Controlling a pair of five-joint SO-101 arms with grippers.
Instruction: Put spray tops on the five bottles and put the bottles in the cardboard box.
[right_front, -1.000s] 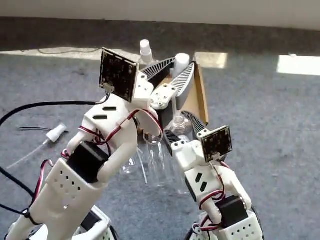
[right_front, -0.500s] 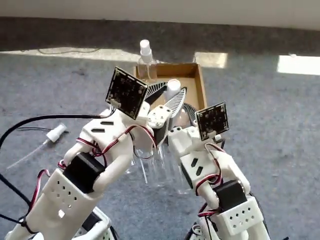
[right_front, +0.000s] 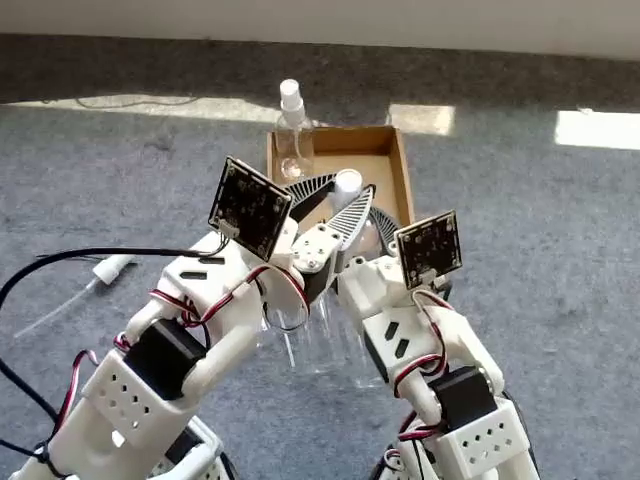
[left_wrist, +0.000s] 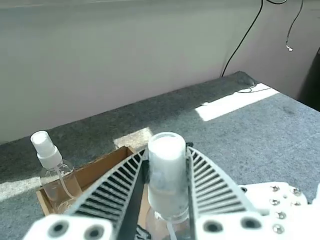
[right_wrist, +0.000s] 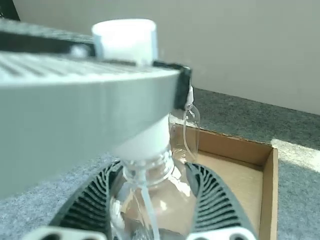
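1. Sitting on the neck of a clear plastic bottle (right_wrist: 150, 205), a white spray top (left_wrist: 167, 165) has its thin dip tube hanging down inside the bottle. Whether it is screwed tight cannot be told.
2. The left gripper (left_wrist: 166, 156) is clamped on that spray top, with one ribbed finger pressed to each side of the cap.
3. The right gripper (right_wrist: 152, 172) is closed around the bottle just below the neck, with a ribbed finger against each side of its shoulder.
4. In the high view the bottle and top are held up between the two arms, over the near end of the cardboard box (right_front: 402, 165).
5. A second bottle (right_front: 293, 130), with its spray top fitted, stands upright in the box's far left corner, against the wall.
6. More clear bottles (right_front: 318, 345) sit low between the two arms, partly hidden by them, so their number cannot be told.
7. A loose spray top (right_front: 108, 268) with a long tube lies on the grey carpet (right_front: 540, 260) out on the left arm's side, just beside a black cable (right_front: 150, 251).
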